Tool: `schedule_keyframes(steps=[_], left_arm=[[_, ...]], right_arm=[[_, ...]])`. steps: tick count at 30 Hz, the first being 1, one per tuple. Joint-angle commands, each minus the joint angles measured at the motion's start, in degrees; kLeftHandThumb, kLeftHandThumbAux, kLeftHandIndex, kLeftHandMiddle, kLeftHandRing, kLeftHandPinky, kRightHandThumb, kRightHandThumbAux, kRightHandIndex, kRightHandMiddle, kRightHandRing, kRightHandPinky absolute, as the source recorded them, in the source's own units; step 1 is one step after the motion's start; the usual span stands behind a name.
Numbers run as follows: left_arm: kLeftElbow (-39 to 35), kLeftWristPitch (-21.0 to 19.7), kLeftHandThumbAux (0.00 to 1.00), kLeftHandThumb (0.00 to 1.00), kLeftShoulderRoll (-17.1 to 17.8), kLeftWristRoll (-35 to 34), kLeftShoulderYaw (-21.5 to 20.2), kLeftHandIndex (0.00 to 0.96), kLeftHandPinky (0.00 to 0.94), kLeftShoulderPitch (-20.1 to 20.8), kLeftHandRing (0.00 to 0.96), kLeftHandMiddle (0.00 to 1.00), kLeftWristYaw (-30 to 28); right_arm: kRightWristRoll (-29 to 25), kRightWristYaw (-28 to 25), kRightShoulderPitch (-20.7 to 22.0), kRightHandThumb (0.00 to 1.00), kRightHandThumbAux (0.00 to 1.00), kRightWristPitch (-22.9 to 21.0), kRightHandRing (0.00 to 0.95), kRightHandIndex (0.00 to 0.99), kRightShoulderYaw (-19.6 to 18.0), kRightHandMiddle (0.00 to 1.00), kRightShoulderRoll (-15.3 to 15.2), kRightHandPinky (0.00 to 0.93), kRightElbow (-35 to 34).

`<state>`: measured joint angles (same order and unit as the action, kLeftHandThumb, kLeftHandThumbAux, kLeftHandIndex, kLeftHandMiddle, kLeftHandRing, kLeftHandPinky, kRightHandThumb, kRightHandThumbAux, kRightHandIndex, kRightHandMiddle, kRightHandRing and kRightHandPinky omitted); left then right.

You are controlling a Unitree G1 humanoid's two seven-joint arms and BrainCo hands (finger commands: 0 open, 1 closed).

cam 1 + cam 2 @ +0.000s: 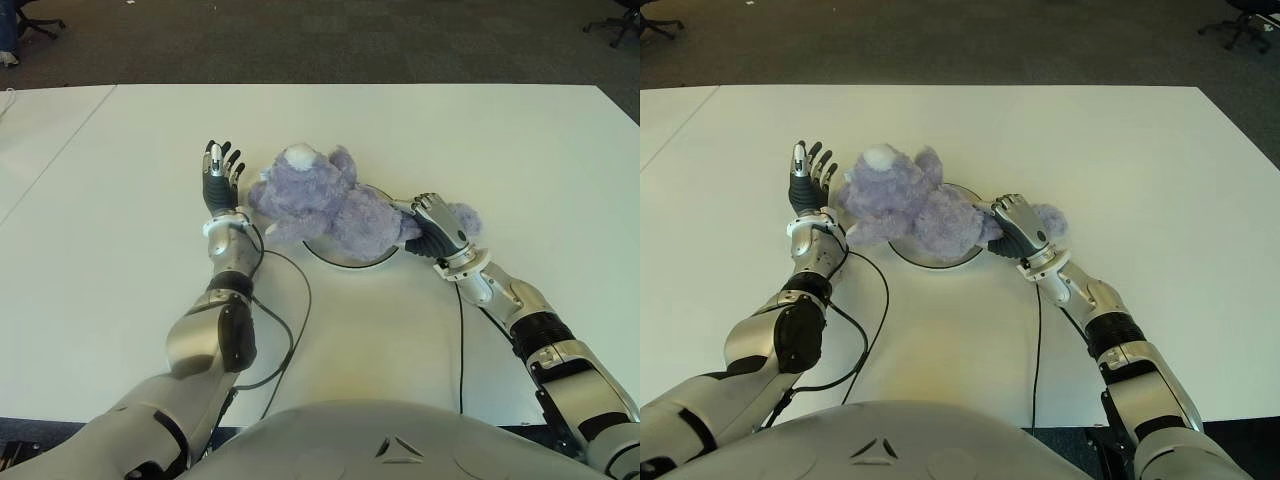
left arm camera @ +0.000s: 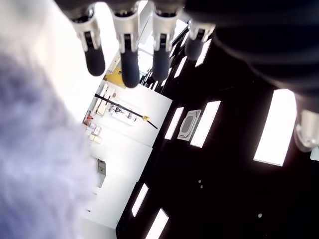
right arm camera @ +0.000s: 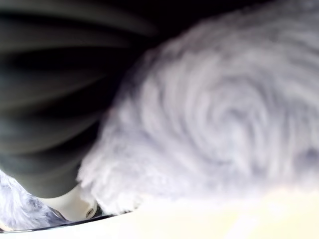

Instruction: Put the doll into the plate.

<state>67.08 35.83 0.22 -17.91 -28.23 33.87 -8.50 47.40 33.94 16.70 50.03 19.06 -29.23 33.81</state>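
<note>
the doll (image 1: 330, 205) lay mostly across the plate (image 1: 345, 260), so the task looked nearly done. the right hand (image 1: 432, 225) was curled on its leg, yet to let go. the left hand (image 1: 220, 180) stood beside it, fingers spread, holding nothing.

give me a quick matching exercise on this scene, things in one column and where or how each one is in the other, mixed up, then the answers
Column one:
1. fluffy purple plush doll
2. round white plate
3. left hand
4. right hand

Column two:
a. fingers straight and spread, holding nothing, at the doll's left side
b. curled around one end of the doll, at its right side
c. lying across the plate, spilling over its rim
d. on the white table, mostly hidden, its near rim and part of its far rim showing

Pairs: 1-c, 2-d, 3-a, 4-b
</note>
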Motion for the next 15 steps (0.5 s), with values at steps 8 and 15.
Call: schedule_keyframes(steps=[8,15], left_arm=[[8.8,-3.4,0.407,0.000,-3.7,0.6,-0.4,0.009,0.217,-17.7,0.207,0.185,-1.6],[8.8,-3.1,0.389,0.000,-3.7,0.8,-0.3,0.000,0.218,-17.7,0.198,0.170,-1.7]], right_arm=[[4.2,-1.2,-5.2,0.410,0.752,-5.5,0.879,0.702,4.9,0.859,0.7,0.894,3.1],[2.5,-5.1,-4.9,0.418,0.724,-7.2,0.865,0.671,5.3,0.846,0.7,0.877,3.6]])
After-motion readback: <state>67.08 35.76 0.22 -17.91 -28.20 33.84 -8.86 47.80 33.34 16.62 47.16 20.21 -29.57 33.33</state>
